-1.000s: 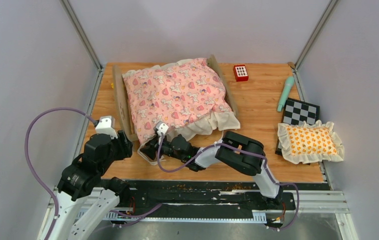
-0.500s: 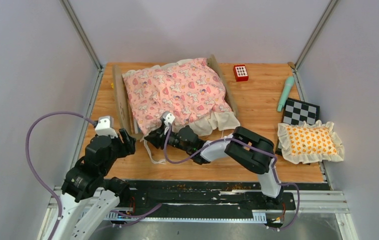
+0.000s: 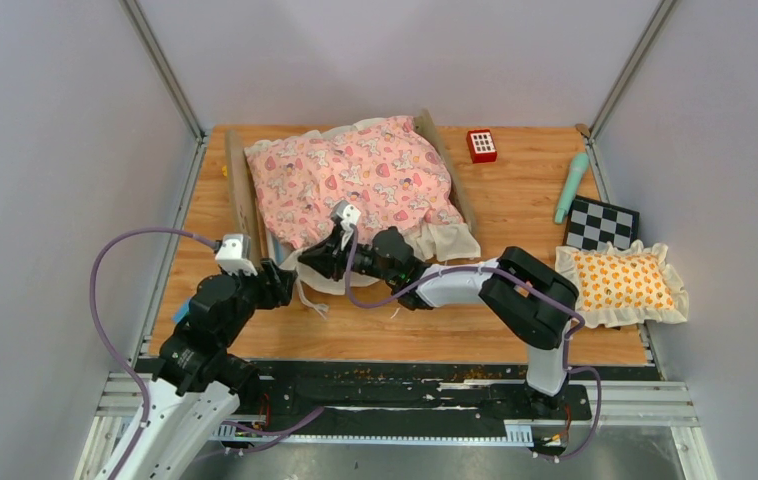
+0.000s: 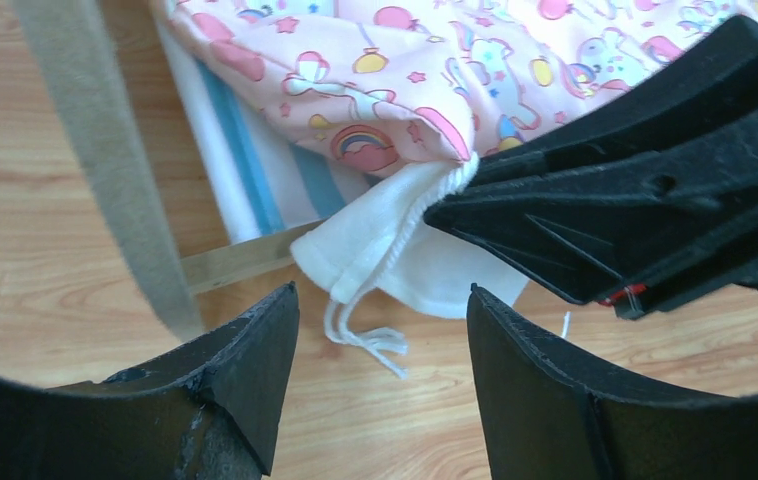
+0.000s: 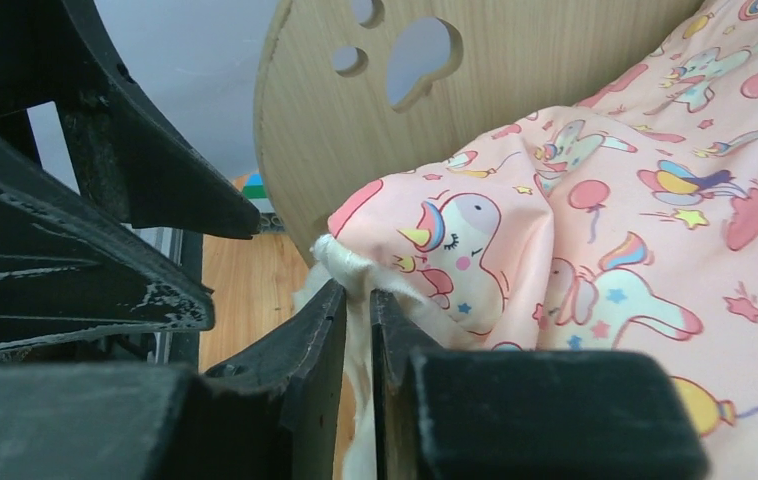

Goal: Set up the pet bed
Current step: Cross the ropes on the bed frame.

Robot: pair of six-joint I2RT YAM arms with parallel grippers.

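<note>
The pet bed's wood frame [image 3: 240,205] lies at the back left of the table, with its pink unicorn quilt [image 3: 355,180] heaped on top. My right gripper [image 3: 313,262] is at the quilt's near-left corner. In the right wrist view it [image 5: 357,292] is shut on the white ruffle [image 5: 340,262], in front of the paw-cutout headboard [image 5: 515,70]. My left gripper [image 4: 381,292] is open just short of that corner. The ruffle [image 4: 385,250] and its loose strings hang ahead of it. The striped mattress [image 4: 245,150] shows under the quilt edge.
An orange-patterned frilled pillow [image 3: 620,283] lies at the right edge on a checkered board [image 3: 602,222]. A teal stick [image 3: 570,187] and a red block [image 3: 481,145] sit at the back right. Both arms crowd the bed's near-left corner.
My right gripper has carried the quilt corner up and back toward the bed while its jaws closed on the ruffle. My left gripper has moved right toward that corner and opened wider.
</note>
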